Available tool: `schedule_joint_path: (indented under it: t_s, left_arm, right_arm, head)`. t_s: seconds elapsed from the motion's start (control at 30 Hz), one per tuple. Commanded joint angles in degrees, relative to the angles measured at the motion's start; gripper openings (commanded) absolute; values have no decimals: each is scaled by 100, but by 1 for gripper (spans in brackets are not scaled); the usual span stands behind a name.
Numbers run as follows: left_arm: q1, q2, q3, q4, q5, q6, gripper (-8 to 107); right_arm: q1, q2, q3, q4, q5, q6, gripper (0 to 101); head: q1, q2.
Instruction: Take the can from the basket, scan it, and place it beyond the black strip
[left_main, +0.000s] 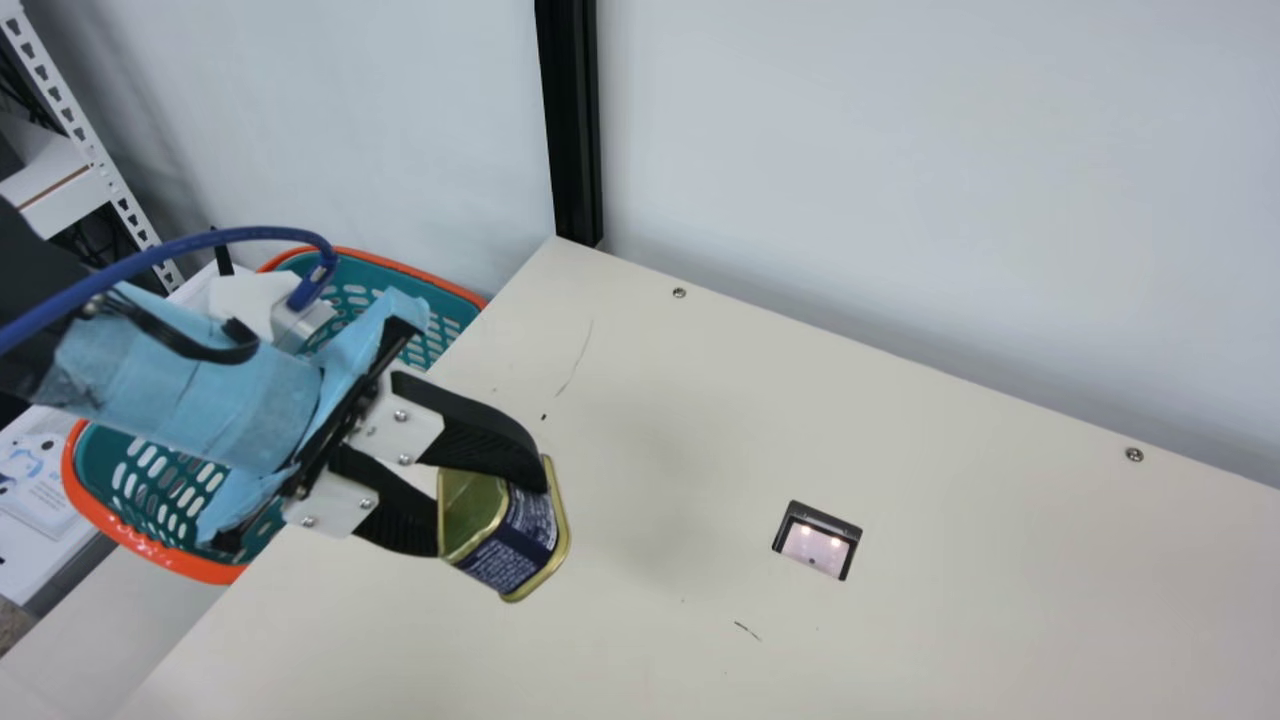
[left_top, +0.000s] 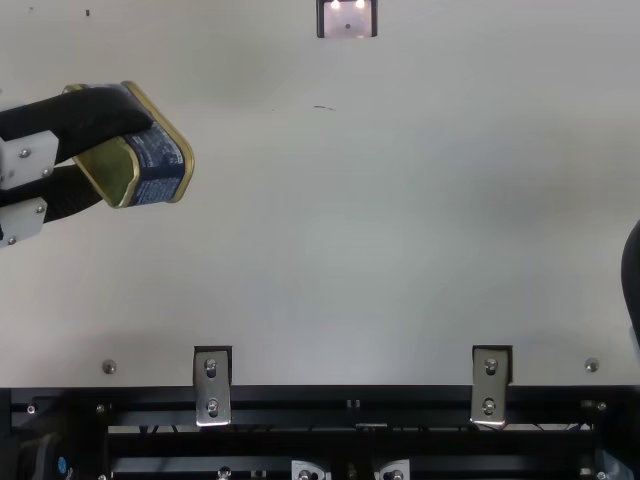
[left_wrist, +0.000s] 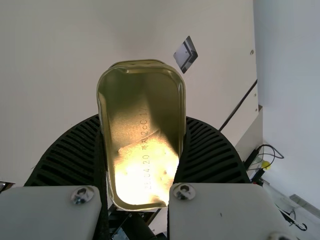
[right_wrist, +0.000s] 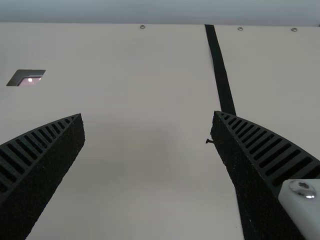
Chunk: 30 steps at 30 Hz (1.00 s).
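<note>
Carrying the can (left_main: 515, 545) to the scan appears to be the step in hand. In the main view, the left end effector (left_main: 492, 518) pinches it between two ribbed fingers, apparently above the tabletop (left_main: 640, 420). The basket (left_main: 205, 570) sits toward ten o'clock from the can, and the scanner (left_main: 815, 545) lies well apart at three o'clock.

In the top view, the can is tilted, its blue label partly exposed, with the scanner toward two o'clock. The next move calls for a firm grip, bringing the can over that window and turning its code side to face the glass; which side has the code, I cannot tell.

In the left wrist view, the fingers press the can's opposite sides, one metal end toward the camera.

In the right wrist view, the right end effector (right_wrist: 148, 120) is spread and holds nothing. The black strip (right_wrist: 220, 70) crosses the tabletop; placing beyond it should follow the scan.
</note>
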<state>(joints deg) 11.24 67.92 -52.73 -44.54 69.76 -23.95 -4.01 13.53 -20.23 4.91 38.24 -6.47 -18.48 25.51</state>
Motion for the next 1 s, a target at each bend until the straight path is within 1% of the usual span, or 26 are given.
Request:
schedule_joint_path:
  t_s: [0.0, 0.33, 0.6, 0.87, 0.97]
  left_arm:
    - [0, 0, 0, 0, 0, 0, 10]
    - [0, 0, 0, 0, 0, 0, 10]
    - [0, 0, 0, 0, 0, 0, 10]
    - [19, 18, -8, -1, 12, 56, 10]
    - [-155, 66, -130, 115, 14, 141, 10]
  right_arm:
    - [0, 0, 0, 0, 0, 0, 101]
    - [0, 0, 0, 5, 0, 0, 101]
    - [0, 0, 0, 5, 0, 0, 101]
    - [0, 0, 0, 5, 0, 0, 101]
    - [0, 0, 0, 1, 0, 0, 101]
  head:
    - [-47, -130]
    - [222, -1381]
    - [714, -2055]
    - [714, -2055]
    - [714, -2055]
